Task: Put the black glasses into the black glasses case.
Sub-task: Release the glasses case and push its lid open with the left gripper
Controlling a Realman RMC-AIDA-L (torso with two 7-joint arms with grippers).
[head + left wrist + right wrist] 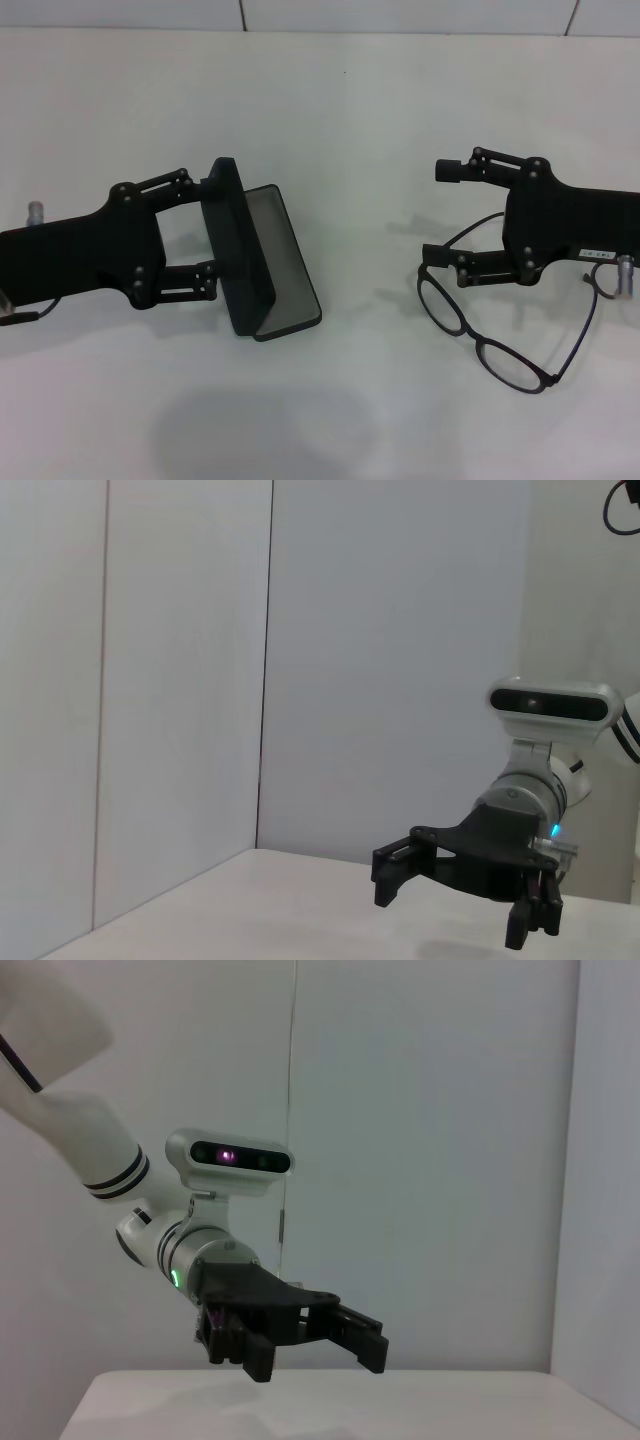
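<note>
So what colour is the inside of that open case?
Grey: the lining of the black glasses case is a plain grey, against its black shell. The head view shows it best.

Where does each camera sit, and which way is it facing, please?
Head view: on the head, looking down at the white table; both arms show, the left end effector at the open black glasses case, the right end effector open over the black glasses.
Left wrist view: looks across the table at the right end effector and the wall.
Right wrist view: looks back at the left end effector.
Shared: each wrist view shows the other arm.
</note>
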